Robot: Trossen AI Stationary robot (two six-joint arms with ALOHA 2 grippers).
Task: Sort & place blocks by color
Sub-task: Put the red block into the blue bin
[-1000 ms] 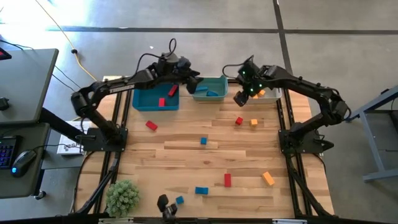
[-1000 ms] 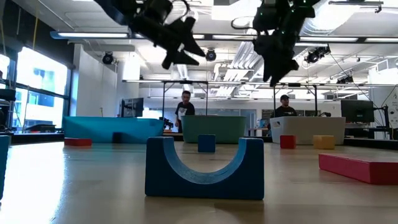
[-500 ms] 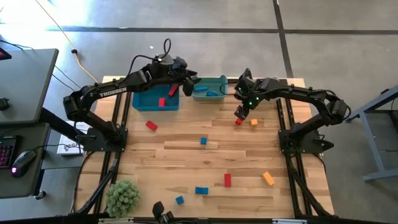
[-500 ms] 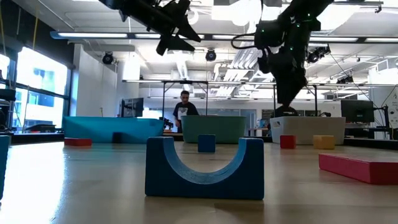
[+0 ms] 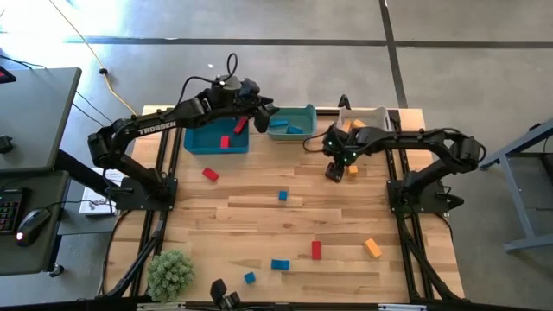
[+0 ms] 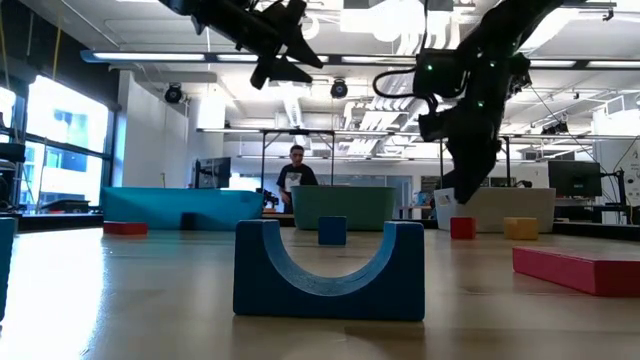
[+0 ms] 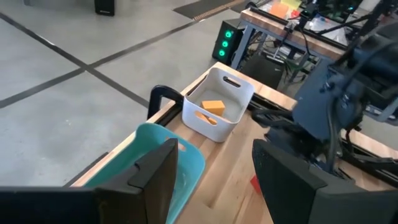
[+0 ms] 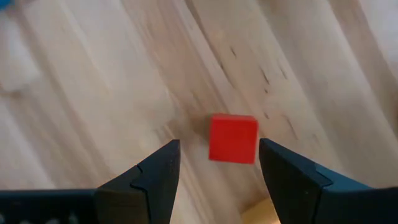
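Observation:
My right gripper (image 5: 333, 170) is open and points down over a small red cube (image 8: 233, 138) that lies on the table's far right part. In the right wrist view (image 8: 219, 150) the cube sits between the two fingers with a gap on each side. In the low view the fingertips (image 6: 462, 195) hang just above the cube (image 6: 462, 228). My left gripper (image 5: 270, 111) is open and empty, high above the gap between the blue bin (image 5: 204, 138) and the teal bin (image 5: 302, 117).
An orange cube (image 5: 352, 170) lies just right of the red cube. The white bin (image 5: 370, 115) holds an orange block. Red, blue and orange blocks (image 5: 282, 196) are scattered over the table. A plant (image 5: 170, 274) stands at the near left.
My right gripper has gone from beside the white bin toward the near edge and down, ending over the red cube, fingers open. My left gripper has risen a little above the bins, then kept still.

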